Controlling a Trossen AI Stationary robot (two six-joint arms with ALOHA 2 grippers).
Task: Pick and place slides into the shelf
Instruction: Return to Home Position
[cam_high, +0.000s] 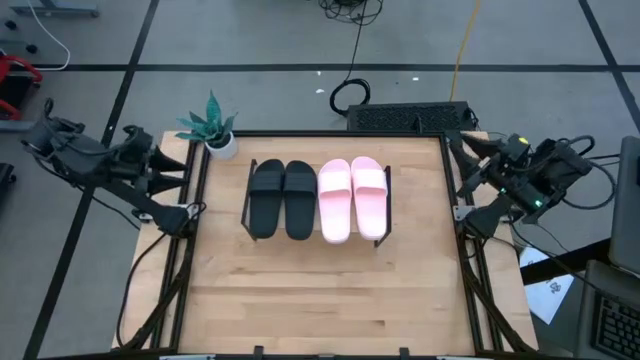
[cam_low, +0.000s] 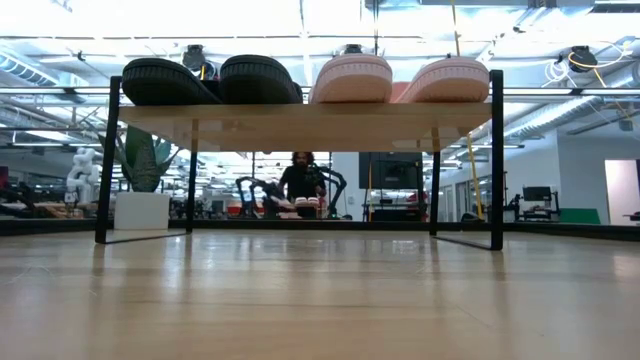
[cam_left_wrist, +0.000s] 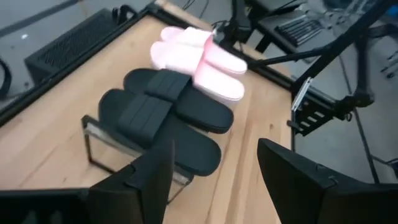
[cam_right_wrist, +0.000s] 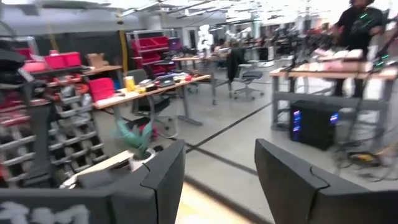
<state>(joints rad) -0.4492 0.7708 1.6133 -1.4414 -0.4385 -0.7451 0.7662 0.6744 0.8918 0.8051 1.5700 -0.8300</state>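
Starting with the left gripper (cam_left_wrist: 214, 163): its two fingers are spread wide with nothing between them. It hangs just off the left edge of the table (cam_high: 320, 290), aimed across at the shelf (cam_low: 310, 125). The right gripper (cam_right_wrist: 217, 163) is the same story, fingers apart and empty, over the table's right edge. Its camera looks over the back of the table into the room, where we catch the potted plant (cam_right_wrist: 138, 138) and a person (cam_right_wrist: 357, 25) at a bench way in the background. Neither gripper touches anything.

Moving inward, the shelf stands on the back half of the table, roughly centred between the two arms. All four slides (cam_left_wrist: 155, 109) are up on its top board, side by side in one row, and they fill it from one black end frame to the other. From above, the black pair (cam_high: 283, 198) takes the left half and the pink pair (cam_high: 352, 198) the right half. The inner black one and the inner pink one sit just beside each other; whether they actually touch, we can't tell. From table height we get four rounded ends lined up along the board's front edge, two dark and two pale. The plant sits at the table's back-left corner, near the shelf's left end but apart from it.
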